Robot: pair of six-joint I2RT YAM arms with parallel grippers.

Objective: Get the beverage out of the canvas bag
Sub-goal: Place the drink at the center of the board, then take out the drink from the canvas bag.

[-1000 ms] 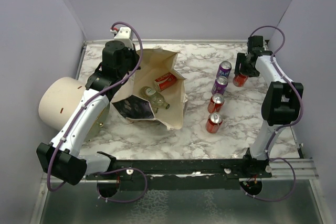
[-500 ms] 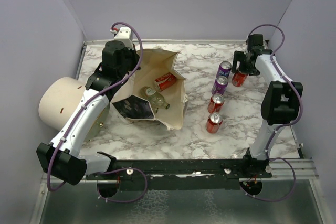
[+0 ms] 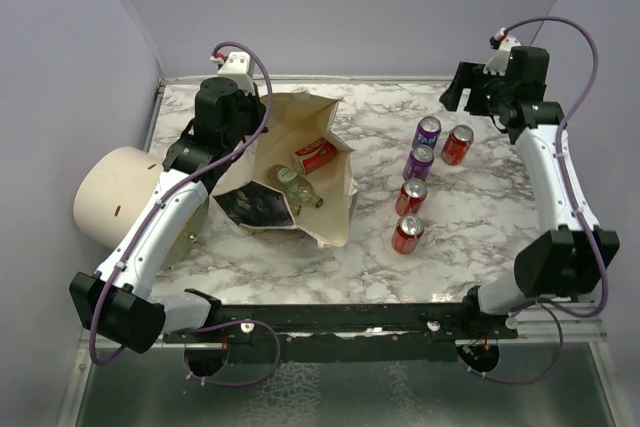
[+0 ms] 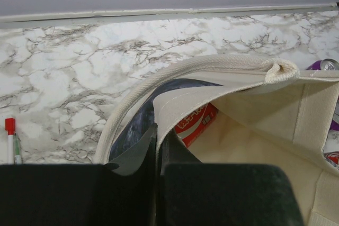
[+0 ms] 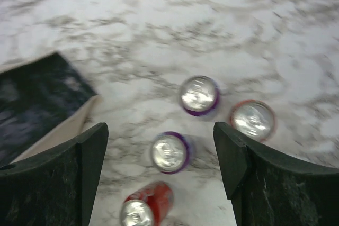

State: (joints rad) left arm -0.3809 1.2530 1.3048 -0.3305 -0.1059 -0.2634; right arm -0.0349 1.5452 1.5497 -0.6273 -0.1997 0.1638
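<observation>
The canvas bag [image 3: 325, 209] lies open at the left of the marble table, its black printed panel [image 3: 256, 205] toward the front. Inside it lie a red can [image 3: 315, 155] and a clear glass bottle [image 3: 297, 187]. My left gripper [image 3: 250, 127] is shut on the bag's cloth rim [image 4: 212, 86] and holds the mouth open; the red can [image 4: 195, 124] shows inside in the left wrist view. My right gripper [image 3: 465, 92] is open and empty, raised above the cans at the back right. In the right wrist view its fingers [image 5: 79, 173] stand wide apart.
Several cans stand right of the bag: purple [image 3: 428, 131], red [image 3: 458, 144], purple [image 3: 418, 162], red [image 3: 411, 196], red [image 3: 407, 234]. A cream cylinder [image 3: 115, 195] lies at the left edge. A red-capped pen [image 4: 9, 138] lies left of the bag.
My right gripper has let go of a red can beside the purple cans and has risen up and back. The left arm and the bag have not moved.
</observation>
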